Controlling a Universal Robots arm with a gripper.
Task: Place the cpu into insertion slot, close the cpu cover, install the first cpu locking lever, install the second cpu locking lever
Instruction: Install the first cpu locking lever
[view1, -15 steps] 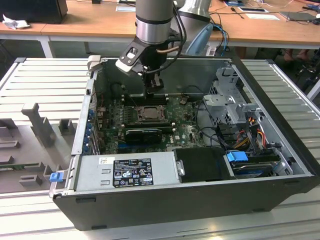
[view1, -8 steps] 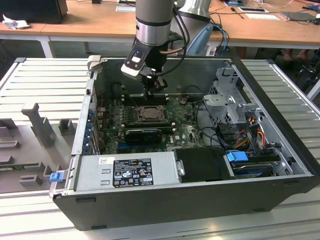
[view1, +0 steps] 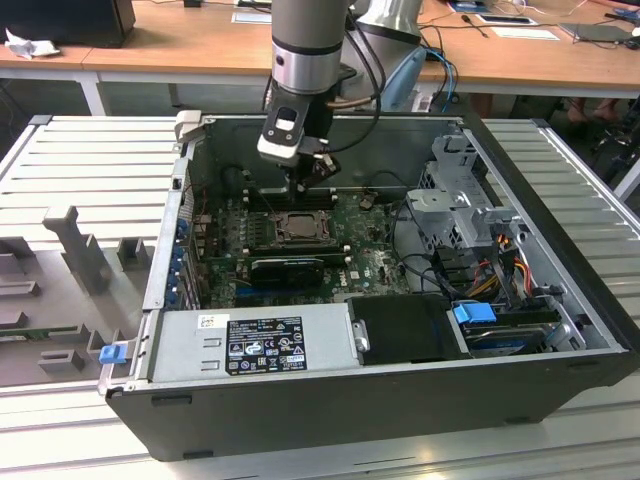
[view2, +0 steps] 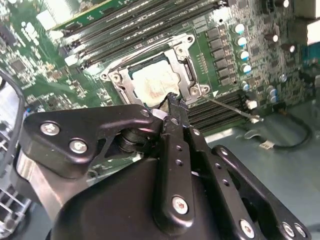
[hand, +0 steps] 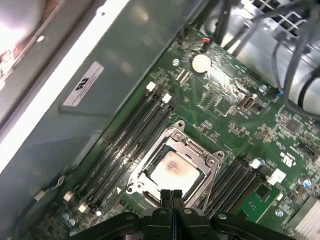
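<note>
The cpu (hand: 172, 171) lies flat in the insertion slot (view1: 278, 228) on the green motherboard, its silver top face smeared with tan residue. The cpu cover (hand: 201, 156), a dull metal frame, lies down around it, and the chip shows through its window (view2: 150, 82). A thin metal locking lever (view2: 235, 108) sticks out from one socket corner across the memory slots. My gripper (hand: 171, 194) hovers just over the socket's edge, fingers pressed together with nothing visible between them. In the exterior view the gripper (view1: 305, 188) hangs directly above the socket inside the open case.
Long black memory slots (hand: 125, 135) flank the socket on both sides. A black ribbed bar (view1: 288, 268) lies just in front of the socket. The power supply (view1: 250, 340), a drive cage (view1: 460, 200) with cables and the case walls (view1: 185, 200) hem in the board.
</note>
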